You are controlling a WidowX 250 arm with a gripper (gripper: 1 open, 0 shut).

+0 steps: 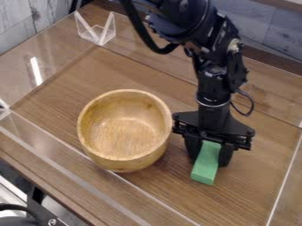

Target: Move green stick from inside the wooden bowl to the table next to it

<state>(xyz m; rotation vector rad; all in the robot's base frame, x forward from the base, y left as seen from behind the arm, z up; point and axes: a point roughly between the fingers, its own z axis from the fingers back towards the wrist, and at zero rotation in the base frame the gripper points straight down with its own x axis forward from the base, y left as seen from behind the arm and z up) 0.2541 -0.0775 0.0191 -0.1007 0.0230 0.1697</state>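
The green stick [207, 165] rests on the table [141, 75] just right of the wooden bowl [124, 130], its far end between my gripper's fingers. My gripper [213, 146] points straight down over it and is shut on the stick's upper end. The bowl's inside shows only bare wood. The stick's lower end touches the tabletop near the front.
Clear acrylic walls [71, 168] edge the table on the front and left. A small clear stand [95, 28] sits at the back left. The black arm [189, 26] reaches in from the top.
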